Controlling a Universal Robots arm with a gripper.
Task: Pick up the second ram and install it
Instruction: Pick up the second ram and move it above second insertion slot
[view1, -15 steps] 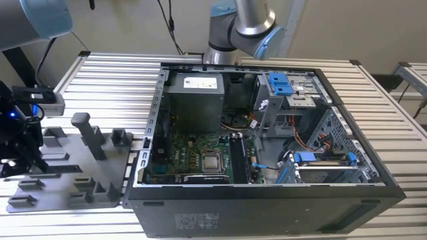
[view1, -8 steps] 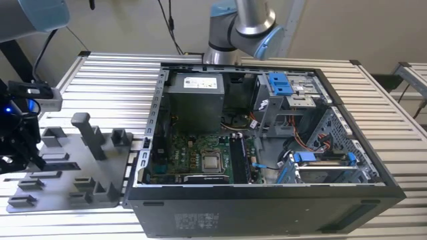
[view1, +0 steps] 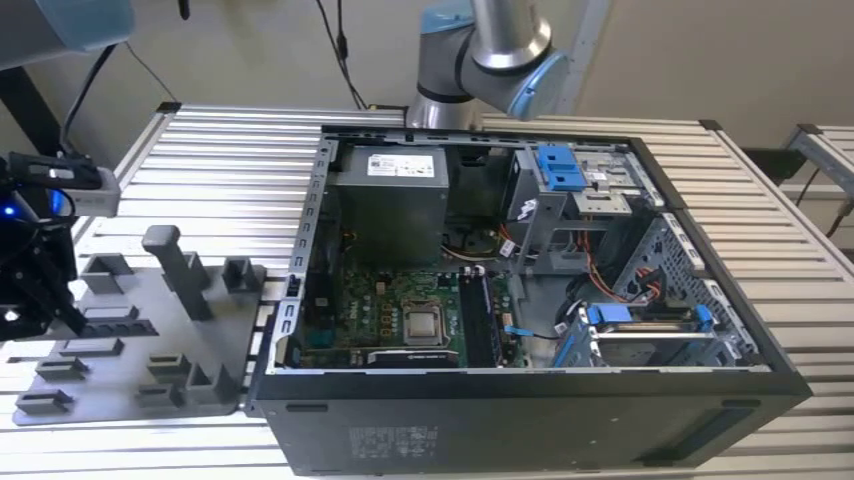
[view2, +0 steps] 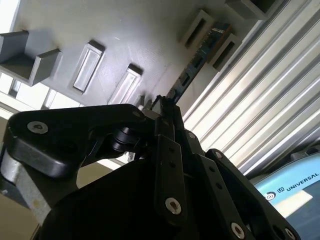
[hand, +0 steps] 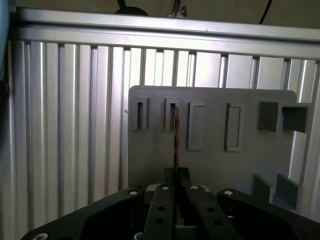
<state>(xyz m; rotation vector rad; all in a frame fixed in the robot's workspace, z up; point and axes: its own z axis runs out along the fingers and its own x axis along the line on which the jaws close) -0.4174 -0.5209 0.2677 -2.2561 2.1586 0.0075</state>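
In the first wrist view the second ram (hand: 176, 135) appears edge-on as a thin dark strip. It runs from a slotted block on the grey holder tray (hand: 215, 165) back to my gripper (hand: 176, 173). The two black fingers are shut on its near end. In the second wrist view the ram (view2: 209, 46) shows a blue-green edge between two grey holder blocks, and the gripper (view2: 162, 103) pinches its other end. In the exterior view the gripper (view1: 30, 300) hangs over the tray (view1: 127, 300) at that view's left. Whether the stick still rests in its slot I cannot tell.
An open black computer case (view1: 534, 410) lies on the ribbed metal table (view1: 227, 150), at the exterior view's right of the tray. Its motherboard with the processor socket (view1: 424, 325) faces up. A tall grey post (view1: 174, 265) and several low blocks stand on the tray.
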